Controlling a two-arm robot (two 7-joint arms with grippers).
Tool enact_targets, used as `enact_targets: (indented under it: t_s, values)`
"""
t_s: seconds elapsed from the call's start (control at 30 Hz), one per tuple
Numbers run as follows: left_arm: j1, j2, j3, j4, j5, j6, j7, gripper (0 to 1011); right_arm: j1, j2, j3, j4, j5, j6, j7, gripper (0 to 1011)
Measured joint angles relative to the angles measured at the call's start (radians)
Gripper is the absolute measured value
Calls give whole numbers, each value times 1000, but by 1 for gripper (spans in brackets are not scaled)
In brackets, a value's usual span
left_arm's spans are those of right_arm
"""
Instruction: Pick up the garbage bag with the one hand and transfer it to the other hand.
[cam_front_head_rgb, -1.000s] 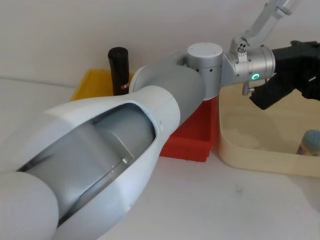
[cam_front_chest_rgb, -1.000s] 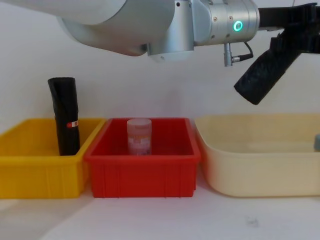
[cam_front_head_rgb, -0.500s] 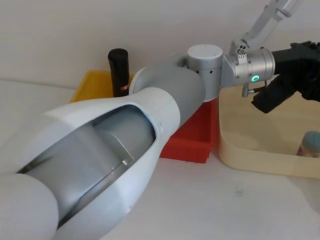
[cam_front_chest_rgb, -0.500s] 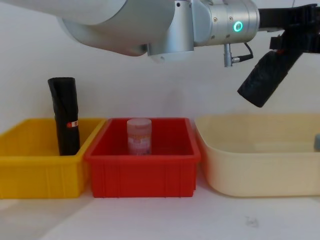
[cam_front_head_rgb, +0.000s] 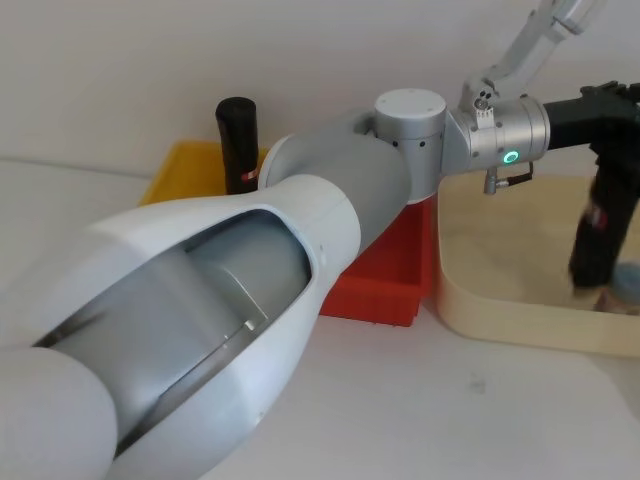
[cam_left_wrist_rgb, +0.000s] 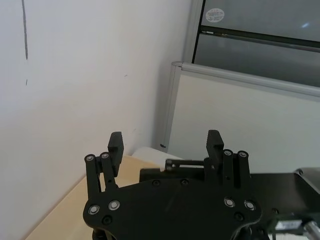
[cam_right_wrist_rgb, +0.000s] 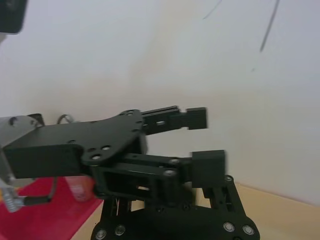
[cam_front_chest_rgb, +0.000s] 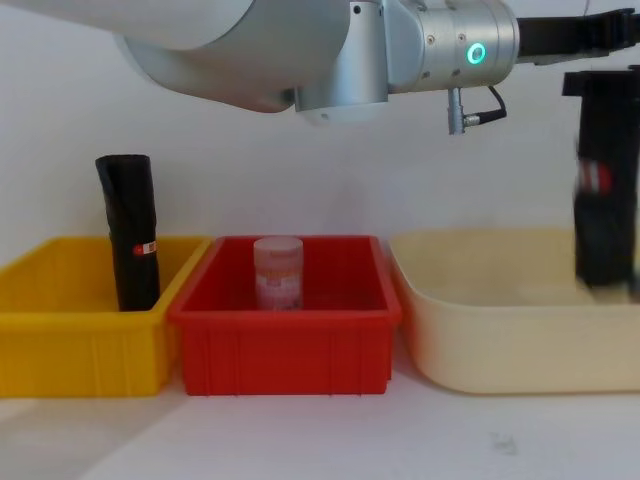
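Glossy plastic red bin (cam_front_chest_rgb: 285, 340) and yellow bin (cam_front_chest_rgb: 80, 345); matt black plastic garbage bag (cam_front_chest_rgb: 605, 200); brushed-metal arm (cam_front_chest_rgb: 450, 45).

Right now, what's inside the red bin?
Inside the red bin stands one translucent jar with a pinkish label, upright near the middle in the chest view. In the head view the left arm covers most of the bin, so its floor is hidden there.

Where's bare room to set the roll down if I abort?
Free: the left half of the beige tub, between the red bin and the garbage bag; the table strip before the bins. Crowded: tub's right end; a jar sits mid red bin; another roll in the yellow bin.
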Motion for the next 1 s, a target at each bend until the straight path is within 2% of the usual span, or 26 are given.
enact_targets:
  t_s: [0.73,1.0]
  values:
    - [0,0,0,0,-1,-1,0,1001,-1,33,45,18,-16,22,-25,701]
    - [0,0,0,0,-1,-1,0,1001,-2,36,51,20,-18,25,-26,926]
